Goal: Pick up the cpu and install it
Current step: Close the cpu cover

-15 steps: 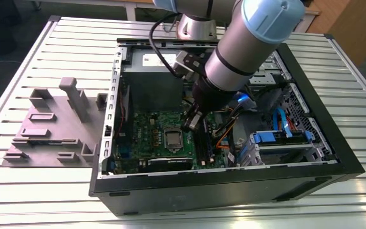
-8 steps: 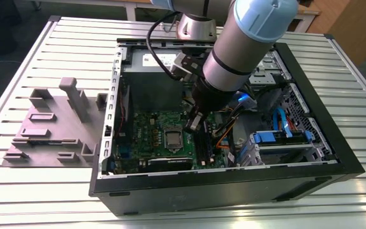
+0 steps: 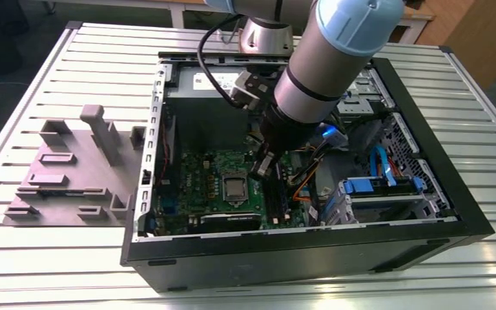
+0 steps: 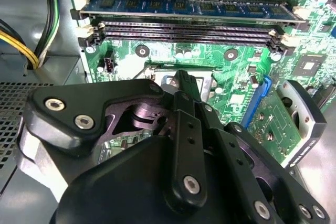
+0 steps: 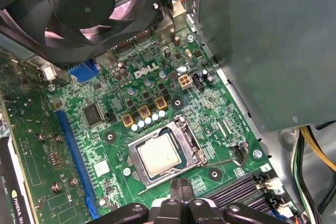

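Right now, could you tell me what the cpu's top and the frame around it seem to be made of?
The cpu has a pale, matte silvery top, probably a metal plate. The socket frame looks like shinier bare metal, with bright glints along its edges.

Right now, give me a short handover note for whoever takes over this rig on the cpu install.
Gripper: fingertips together, holding nothing visible, poised just off the socket's edge in both wrist views.
Cpu: lies flat inside the socket frame on the motherboard, within the open computer case.
Done: chip appears placed in the socket.
Left: whether it is fully seated or the frame latched cannot be told; check that.
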You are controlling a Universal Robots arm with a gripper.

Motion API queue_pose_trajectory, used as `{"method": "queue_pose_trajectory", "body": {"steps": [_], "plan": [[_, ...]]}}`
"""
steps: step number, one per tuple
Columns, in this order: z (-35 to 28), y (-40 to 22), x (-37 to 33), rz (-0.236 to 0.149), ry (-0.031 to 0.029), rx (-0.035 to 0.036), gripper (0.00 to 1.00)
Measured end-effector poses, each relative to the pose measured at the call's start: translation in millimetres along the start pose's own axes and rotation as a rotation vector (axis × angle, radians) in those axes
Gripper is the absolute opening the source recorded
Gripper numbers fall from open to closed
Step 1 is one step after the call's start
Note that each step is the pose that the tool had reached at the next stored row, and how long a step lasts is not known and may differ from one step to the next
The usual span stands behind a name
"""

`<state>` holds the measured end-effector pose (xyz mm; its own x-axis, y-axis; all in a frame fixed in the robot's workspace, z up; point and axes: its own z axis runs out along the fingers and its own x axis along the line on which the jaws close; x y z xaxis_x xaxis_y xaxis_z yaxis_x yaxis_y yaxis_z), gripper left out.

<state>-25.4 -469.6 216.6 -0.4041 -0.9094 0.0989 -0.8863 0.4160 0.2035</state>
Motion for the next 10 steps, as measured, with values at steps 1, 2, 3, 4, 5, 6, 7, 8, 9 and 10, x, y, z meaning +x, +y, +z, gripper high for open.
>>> {"method": "queue_pose_trajectory", "body": {"steps": [1, 2, 3, 4, 5, 6, 7, 8, 9, 10], "plan": [[0.3, 0.0, 0.0, -0.002, -0.0017, 0.0052, 0.1], [0.6, -0.1, -0.1, -0.006, -0.0028, 0.0101, 0.1], [1.1, -0.1, 0.0, -0.01, -0.0035, 0.0136, 0.1], [1.5, 0.5, 0.3, -0.012, -0.0039, 0.0159, 0.1], [1.7, 1.3, 0.7, -0.013, -0.0044, 0.0179, 0.1], [2.0, 2.3, 1.2, -0.014, -0.0051, 0.0199, 0.1], [2.3, 3.2, 1.5, -0.015, -0.0059, 0.0218, 0.1], [2.6, 3.9, 1.9, -0.017, -0.0064, 0.0235, 0.1], [2.8, 4.7, 2.4, -0.019, -0.0068, 0.0253, 0.1], [3.0, 5.6, 3.0, -0.02, -0.0072, 0.0269, 0.1]]}}
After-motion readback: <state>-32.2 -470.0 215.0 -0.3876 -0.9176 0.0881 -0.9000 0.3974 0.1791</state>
